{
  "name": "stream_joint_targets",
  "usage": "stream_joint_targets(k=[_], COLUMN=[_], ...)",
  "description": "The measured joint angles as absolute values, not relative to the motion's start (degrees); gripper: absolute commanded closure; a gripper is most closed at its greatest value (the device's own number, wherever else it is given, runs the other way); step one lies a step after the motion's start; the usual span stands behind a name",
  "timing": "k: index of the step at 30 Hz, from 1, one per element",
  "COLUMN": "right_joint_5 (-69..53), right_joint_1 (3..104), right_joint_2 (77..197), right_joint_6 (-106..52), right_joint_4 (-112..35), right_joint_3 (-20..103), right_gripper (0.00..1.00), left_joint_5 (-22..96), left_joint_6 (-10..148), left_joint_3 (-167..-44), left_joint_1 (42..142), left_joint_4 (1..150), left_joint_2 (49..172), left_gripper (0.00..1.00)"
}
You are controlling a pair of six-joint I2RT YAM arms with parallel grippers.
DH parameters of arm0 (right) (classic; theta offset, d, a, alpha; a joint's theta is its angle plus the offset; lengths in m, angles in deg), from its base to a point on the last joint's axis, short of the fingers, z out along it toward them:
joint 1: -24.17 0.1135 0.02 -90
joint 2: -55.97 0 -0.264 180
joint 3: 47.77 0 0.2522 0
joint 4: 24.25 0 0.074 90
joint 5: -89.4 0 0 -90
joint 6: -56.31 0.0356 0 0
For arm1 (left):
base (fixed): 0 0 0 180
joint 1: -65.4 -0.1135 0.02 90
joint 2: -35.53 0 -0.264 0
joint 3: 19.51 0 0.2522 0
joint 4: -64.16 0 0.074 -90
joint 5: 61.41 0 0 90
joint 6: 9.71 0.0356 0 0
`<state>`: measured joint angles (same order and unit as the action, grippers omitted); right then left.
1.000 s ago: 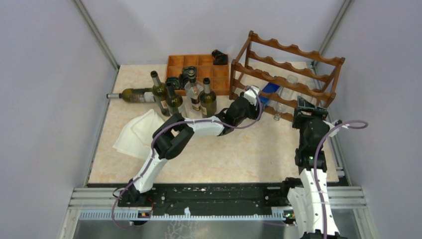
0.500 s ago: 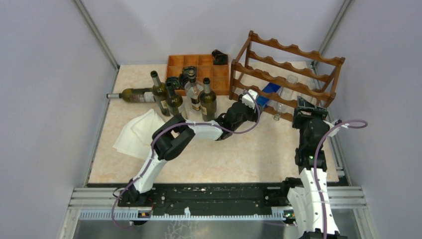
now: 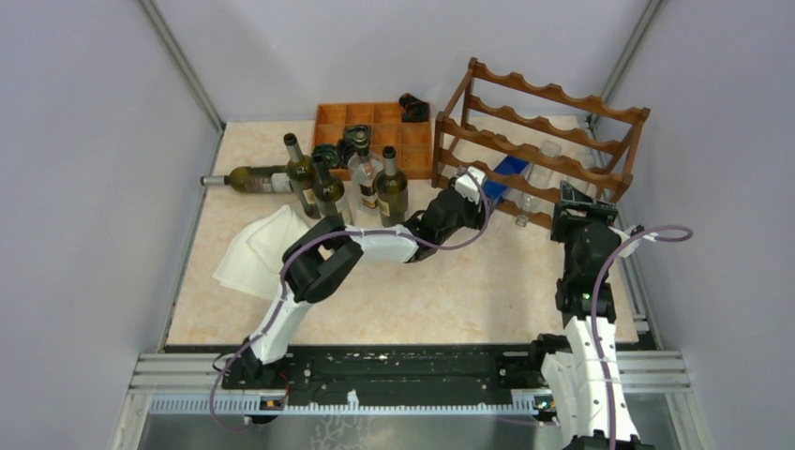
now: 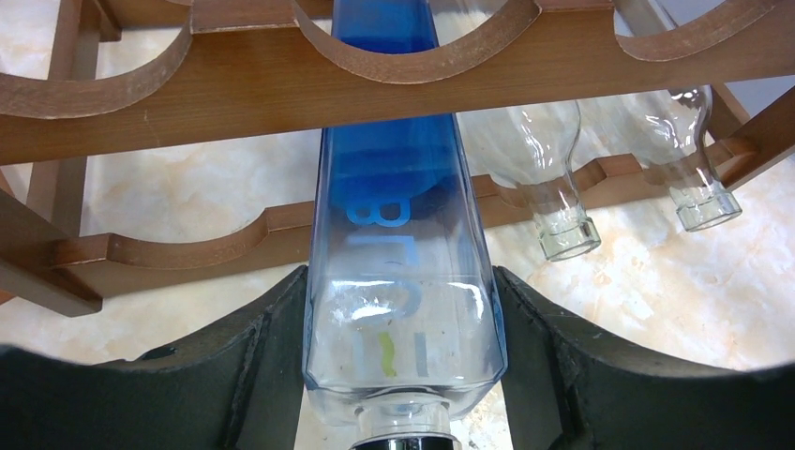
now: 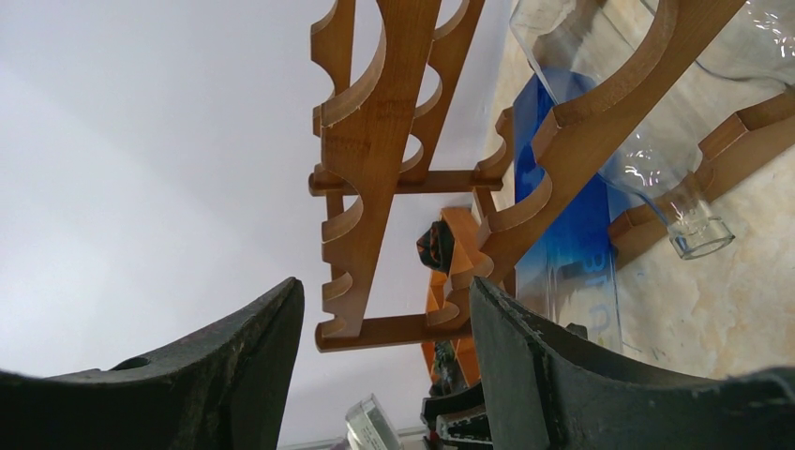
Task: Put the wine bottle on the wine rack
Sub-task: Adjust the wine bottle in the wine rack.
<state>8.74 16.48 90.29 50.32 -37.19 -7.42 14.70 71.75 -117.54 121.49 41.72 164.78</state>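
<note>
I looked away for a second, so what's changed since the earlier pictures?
The left arm shifted slightly left and nearer its base, easing the left gripper a touch back from the wine rack, clamped on the blue bottle lying in it. The right gripper, standing bottles and cloth stayed put.

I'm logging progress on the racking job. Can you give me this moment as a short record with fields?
Rack: reddish-brown wooden wine rack with scalloped rails
Bottle in hand: blue square-sided glass bottle, lying through a lower tier of the rack, neck end toward the left arm
Left claw: shut on the blue bottle near its shoulder
Right claw: open, empty, close beside the rack
Racked: two clear glass bottles, lying to the blue one's right
Waiting: dark glass wine bottles, standing left of the rack
</note>
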Motion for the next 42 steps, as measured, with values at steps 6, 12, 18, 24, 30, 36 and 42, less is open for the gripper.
stream_joint_targets(k=[6, 12, 18, 24, 30, 36, 42], right_joint_5=[8.74, 8.74, 8.72, 8.70, 8.50, 8.48, 8.43], right_joint_1=[16.48, 16.48, 16.48, 16.48, 16.46, 16.42, 16.35], right_joint_2=[90.27, 90.23, 90.12, 90.10, 90.07, 90.01, 89.77], right_joint_6=[50.36, 50.38, 50.47, 50.58, 51.02, 51.26, 51.46], right_joint_4=[-37.02, -37.15, -37.13, -37.06, -37.04, -37.10, -37.17], right_joint_3=[-8.45, -8.67, -8.95, -9.30, -9.67, -9.76, -10.02], right_gripper=[0.36, 0.36, 0.36, 0.36, 0.36, 0.36, 0.36], left_joint_5=[17.00, 19.95, 21.83, 22.24, 21.74, 20.76, 19.86], left_joint_6=[70.92, 70.90, 71.07, 71.14, 70.86, 70.29, 69.50], left_joint_3=[-123.12, -130.96, -135.31, -137.30, -141.72, -144.04, -143.49], left_joint_1=[120.53, 119.51, 119.02, 119.02, 119.02, 119.02, 119.20], left_joint_4=[52.69, 61.54, 65.50, 67.66, 68.63, 69.22, 68.65], left_joint_2=[164.82, 166.55, 168.41, 170.44, 173.81, 175.36, 175.16], left_gripper=[0.25, 0.11, 0.09, 0.09, 0.09, 0.34, 0.99])
